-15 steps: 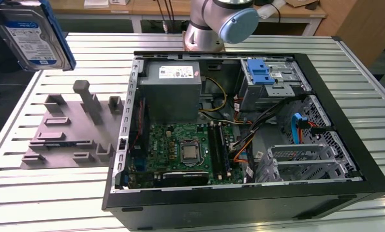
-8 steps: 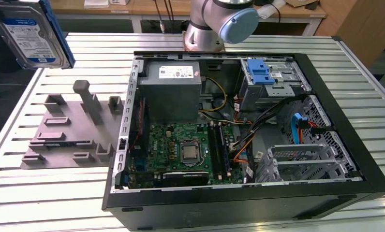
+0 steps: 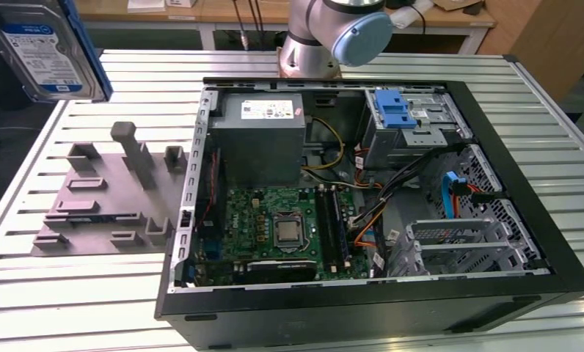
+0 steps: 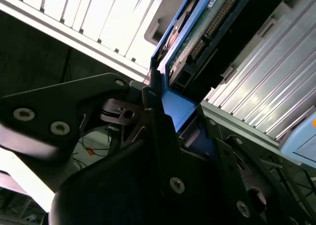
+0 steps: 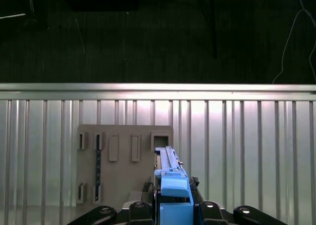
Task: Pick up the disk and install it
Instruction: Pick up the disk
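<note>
Disk [image 3: 45, 53] held aloft over table [image 3: 77, 308] edge on exterior view's left, label side showing, long axis near upright. In first wrist view disk edge-on, long axis running straight out from gripper [image 5: 173, 207], above grey fixture plate [image 5: 123, 173]. Gripper pinching disk's blue-framed end
</note>
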`<move>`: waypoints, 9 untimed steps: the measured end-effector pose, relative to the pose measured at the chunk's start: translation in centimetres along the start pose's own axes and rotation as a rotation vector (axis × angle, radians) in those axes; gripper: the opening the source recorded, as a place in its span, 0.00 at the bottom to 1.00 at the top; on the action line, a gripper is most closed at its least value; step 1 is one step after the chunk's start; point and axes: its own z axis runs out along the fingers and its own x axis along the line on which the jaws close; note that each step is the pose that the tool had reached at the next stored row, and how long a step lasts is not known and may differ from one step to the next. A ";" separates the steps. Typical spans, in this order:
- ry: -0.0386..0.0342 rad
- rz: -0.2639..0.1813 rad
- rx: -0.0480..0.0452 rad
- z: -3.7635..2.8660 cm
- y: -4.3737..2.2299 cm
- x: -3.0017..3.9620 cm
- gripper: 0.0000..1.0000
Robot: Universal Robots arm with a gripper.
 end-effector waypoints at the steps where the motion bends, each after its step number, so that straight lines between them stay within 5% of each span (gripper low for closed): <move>1: 0.0000 0.000 0.0000 -0.08 0.00 0.00 0.36; 9: 0.0000 0.000 0.0001 -0.69 0.02 -0.01 0.36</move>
